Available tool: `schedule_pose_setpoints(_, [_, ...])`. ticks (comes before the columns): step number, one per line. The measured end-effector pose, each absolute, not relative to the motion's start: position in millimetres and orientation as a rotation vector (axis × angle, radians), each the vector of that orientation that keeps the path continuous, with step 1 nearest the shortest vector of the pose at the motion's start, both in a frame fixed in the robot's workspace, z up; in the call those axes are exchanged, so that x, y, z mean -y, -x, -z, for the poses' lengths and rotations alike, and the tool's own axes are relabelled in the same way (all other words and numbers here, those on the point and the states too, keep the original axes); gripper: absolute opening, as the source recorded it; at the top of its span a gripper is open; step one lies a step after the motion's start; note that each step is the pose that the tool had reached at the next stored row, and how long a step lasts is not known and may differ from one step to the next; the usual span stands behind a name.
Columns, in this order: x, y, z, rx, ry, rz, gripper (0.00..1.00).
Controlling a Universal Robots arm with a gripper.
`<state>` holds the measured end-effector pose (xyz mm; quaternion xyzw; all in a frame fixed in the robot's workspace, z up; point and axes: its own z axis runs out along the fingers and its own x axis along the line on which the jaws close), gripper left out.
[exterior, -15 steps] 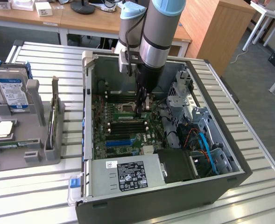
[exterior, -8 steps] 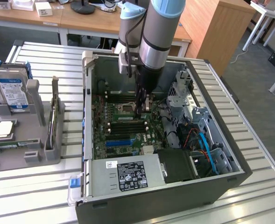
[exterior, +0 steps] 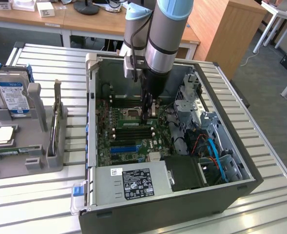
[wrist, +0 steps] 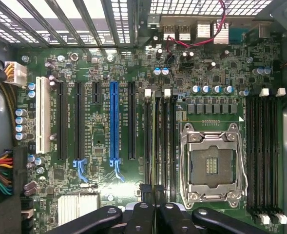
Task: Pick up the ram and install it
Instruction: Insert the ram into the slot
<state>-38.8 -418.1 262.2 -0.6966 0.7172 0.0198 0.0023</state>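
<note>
Long, thin green circuit-board ram stick (exterior: 133,123) first: held on edge at one of the black memory slots, just beside the square silver-framed processor socket (wrist: 212,161), down inside the open dark tower case (exterior: 182,214). Not fully seated, but hard to say if just resting in the slot or still held clear of it. Can't tell whether the white end clips are latched either.

Black two-finger tool (exterior: 147,116) pinched almost completely shut on the stick's top edge. Fingertips (wrist: 144,191) close together, with seemingly just the thin board between them.

Handling-wise, probably feather-light and stiff, but fragile, so no flexing and no twisting. Best gripped by the bare long edge like here, away from the little black chips and the contact row. Likely a bit slick in such a narrow pinch, so easy to tip off-line at the slot.

Further out: green motherboard (wrist: 99,63) all around the slots. Then a boxy silver hard drive with a blue label (exterior: 14,95), parked upright in a grey holder (exterior: 41,146) on the slatted metal counter (exterior: 270,161), well apart from the case.
</note>
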Motion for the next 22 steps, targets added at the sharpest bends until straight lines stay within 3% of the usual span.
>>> schedule_pose_setpoints(22, [418.0, 38.7, -252.2, -2.249, 2.185, -0.063, 0.12])
